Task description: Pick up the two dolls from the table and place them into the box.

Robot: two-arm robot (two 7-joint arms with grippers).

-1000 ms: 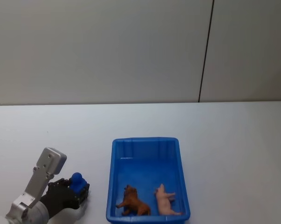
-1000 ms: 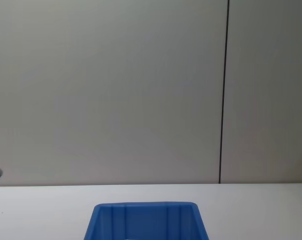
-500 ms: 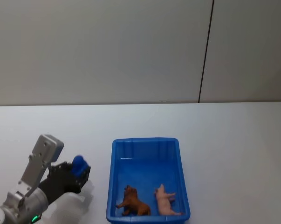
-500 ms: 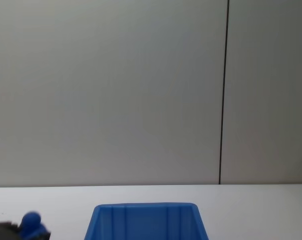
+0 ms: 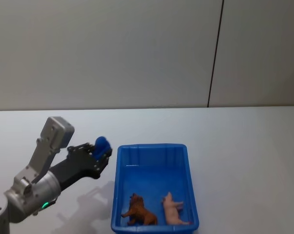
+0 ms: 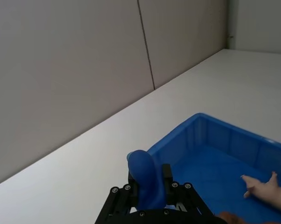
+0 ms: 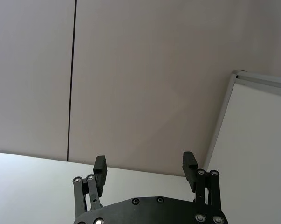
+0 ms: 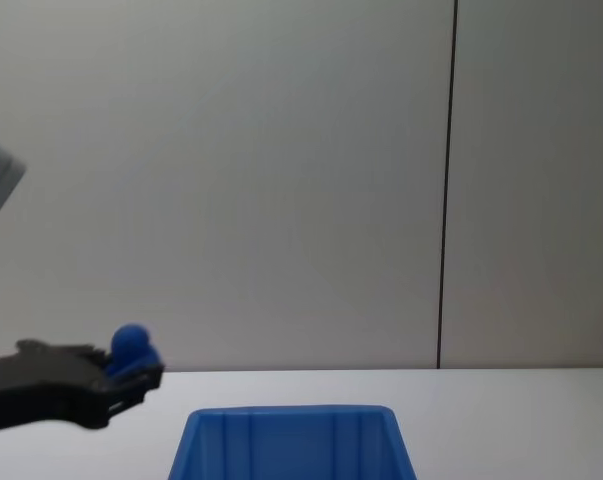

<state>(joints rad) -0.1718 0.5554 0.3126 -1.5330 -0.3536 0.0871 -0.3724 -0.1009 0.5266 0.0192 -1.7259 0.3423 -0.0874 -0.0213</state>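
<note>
My left gripper [image 5: 103,154] hangs above the table [image 5: 249,146], just left of the box's far left corner, shut on a small blue doll [image 5: 101,145]. The left wrist view shows the blue doll [image 6: 142,179] clamped between the fingers, with the box [image 6: 202,122] just beyond. From the chest view the left gripper [image 8: 133,377] holds the doll [image 8: 131,345] higher than the box rim [image 8: 291,414]. In the blue box [image 5: 152,146] lie a brown animal doll [image 5: 139,210] and a pink pig doll [image 5: 172,209]. My right gripper [image 7: 145,168] is open, facing a wall.
A grey wall with a dark vertical seam [image 5: 215,53] runs behind the table. Bare tabletop spreads to the right of the box and beyond it.
My left gripper has risen from near the table and swung right and forward toward the box's left side, carrying the blue doll. The two animal dolls in the box have not moved.
</note>
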